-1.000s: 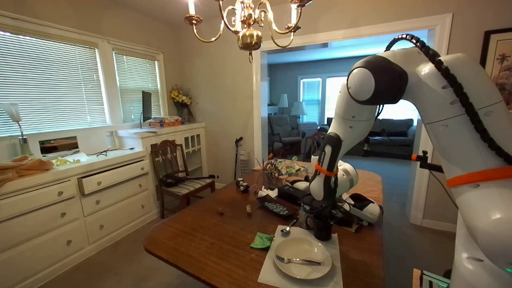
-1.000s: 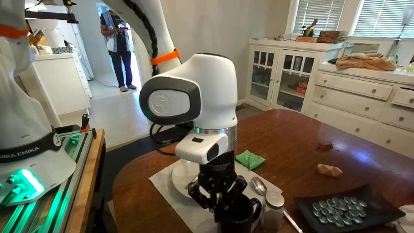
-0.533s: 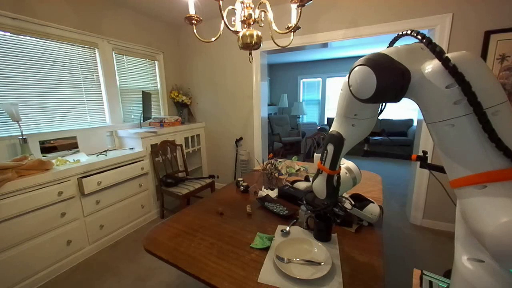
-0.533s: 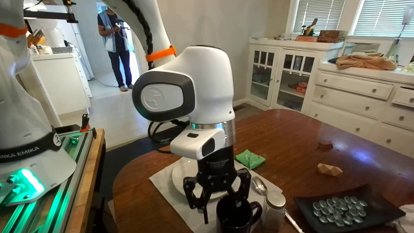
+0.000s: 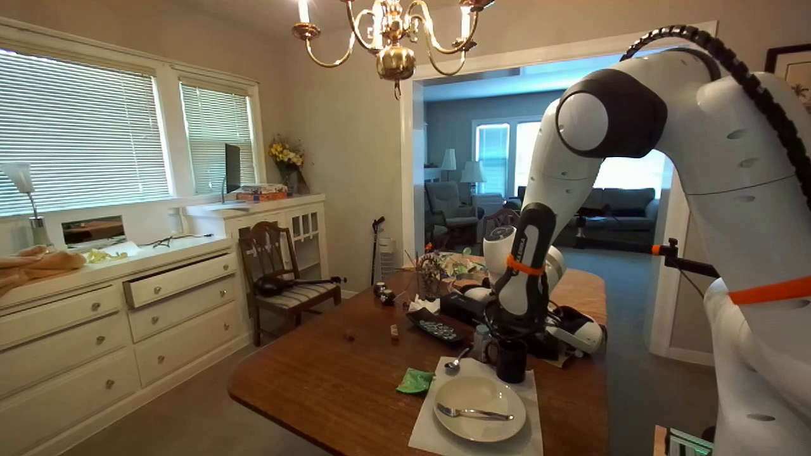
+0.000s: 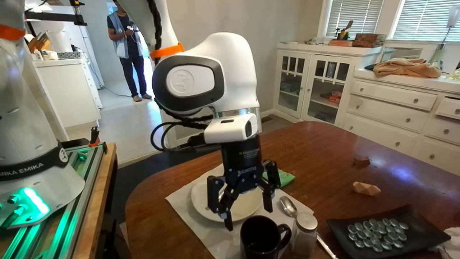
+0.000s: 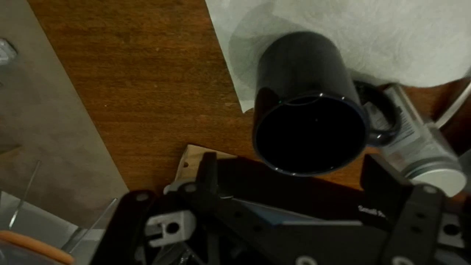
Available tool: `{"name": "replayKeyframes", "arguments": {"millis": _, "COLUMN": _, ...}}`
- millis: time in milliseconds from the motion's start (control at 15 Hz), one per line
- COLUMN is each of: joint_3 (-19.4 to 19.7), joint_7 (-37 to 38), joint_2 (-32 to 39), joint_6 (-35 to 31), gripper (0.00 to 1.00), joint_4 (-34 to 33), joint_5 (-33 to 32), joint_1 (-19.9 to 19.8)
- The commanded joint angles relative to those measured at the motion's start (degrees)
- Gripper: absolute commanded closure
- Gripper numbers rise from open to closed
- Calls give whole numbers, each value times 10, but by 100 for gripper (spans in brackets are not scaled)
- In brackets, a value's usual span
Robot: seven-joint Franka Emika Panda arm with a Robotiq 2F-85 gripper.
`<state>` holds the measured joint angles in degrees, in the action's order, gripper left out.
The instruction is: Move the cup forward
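My pincer point(image 6: 248, 218) hung unclenched, spread wide, near the glossy cylindrical cup point(image 7: 303, 70), which stood upright on the white sheet point(image 6: 221, 241), its looped handle point(image 7: 394, 118) beside the clear, lidded jar point(image 6: 304, 238).

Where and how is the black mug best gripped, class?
Probably pinch the black mug by its rim opposite the handle, the hand coming from above: the mug stands upright, mouth up, while the handle points toward the lidded jar.

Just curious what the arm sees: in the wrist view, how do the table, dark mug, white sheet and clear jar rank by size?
Largest: table
Next: dark mug and white sheet, too alike to rank; the sheet runs out of frame
Smallest: clear jar
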<state>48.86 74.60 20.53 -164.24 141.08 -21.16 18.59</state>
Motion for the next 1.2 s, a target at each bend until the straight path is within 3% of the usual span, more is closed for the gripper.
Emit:
{"name": "replayKeyframes", "arguments": {"millis": 0, "joint_3": 15, "joint_7": -66, "joint_2": -83, "joint_6": 23, "gripper": 0, "joint_4": 44, "joint_5": -62, "joint_1": 30}}
{"name": "replayKeyframes", "arguments": {"millis": 267, "joint_3": 38, "joint_7": -130, "joint_2": -137, "joint_6": 44, "gripper": 0, "joint_4": 71, "joint_5": -150, "joint_1": 52}}
{"name": "replayKeyframes", "arguments": {"millis": 533, "joint_3": 37, "joint_7": -210, "joint_2": -174, "joint_6": 98, "gripper": 0, "joint_4": 82, "joint_5": -210, "joint_1": 48}}
{"name": "replayKeyframes", "arguments": {"millis": 600, "joint_3": -34, "joint_7": -215, "joint_2": -188, "joint_6": 118, "gripper": 0, "joint_4": 79, "joint_5": -246, "joint_1": -25}}
{"name": "replayKeyframes", "arguments": {"millis": 867, "joint_3": -143, "joint_7": -282, "joint_2": -208, "joint_6": 153, "gripper": 0, "joint_4": 79, "joint_5": -315, "joint_1": -125}}
{"name": "replayKeyframes", "arguments": {"millis": 933, "joint_3": -172, "joint_7": -297, "joint_2": -208, "joint_6": 156, "gripper": 0, "joint_4": 76, "joint_5": -304, "joint_1": -151}}
{"name": "replayKeyframes", "arguments": {"millis": 1000, "joint_3": -196, "joint_7": -263, "joint_2": -187, "joint_6": 141, "gripper": 0, "joint_4": 68, "joint_5": -292, "joint_1": -175}}
{"name": "replayKeyframes", "arguments": {"millis": 1133, "joint_3": -223, "joint_7": -285, "joint_2": -193, "joint_6": 142, "gripper": 0, "joint_4": 68, "joint_5": -291, "joint_1": -202}}
